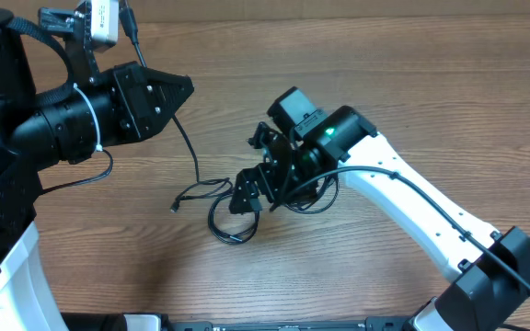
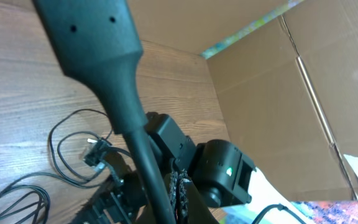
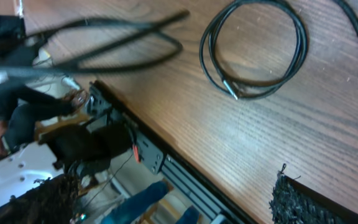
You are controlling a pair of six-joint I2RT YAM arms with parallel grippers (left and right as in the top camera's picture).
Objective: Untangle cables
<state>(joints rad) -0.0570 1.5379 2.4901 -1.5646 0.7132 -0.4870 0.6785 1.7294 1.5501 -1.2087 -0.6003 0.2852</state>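
Lying bunched on the table point(image 1: 385, 55): cables point(image 1: 201, 189), one strand rising to the left gripper point(image 1: 184, 90). Clenching, seemingly on that strand: left gripper. Gaping wide, hanging right at the tangle, gripping nothing: right gripper point(image 1: 256, 188). Risking: cinching knots tighter by hauling one strand unpinned; dragging the whole bunch along; strand slipping free. Containers: seeing none.

The table point(image 1: 385, 55) is brown with a horizontal wood-grain pattern. The cables point(image 1: 201, 189) are black; one coiled cable point(image 3: 253, 50) has a silver tip point(image 3: 229, 89). The left arm point(image 1: 63, 119) is white and black and the left end effector point(image 1: 180, 90) matte black, with a white tie band point(image 1: 87, 115). The right arm point(image 1: 412, 198) is white and the right end effector point(image 1: 249, 191) black, with a green indicator light point(image 1: 329, 131). The wall panel point(image 2: 278, 106) is tan cardboard.
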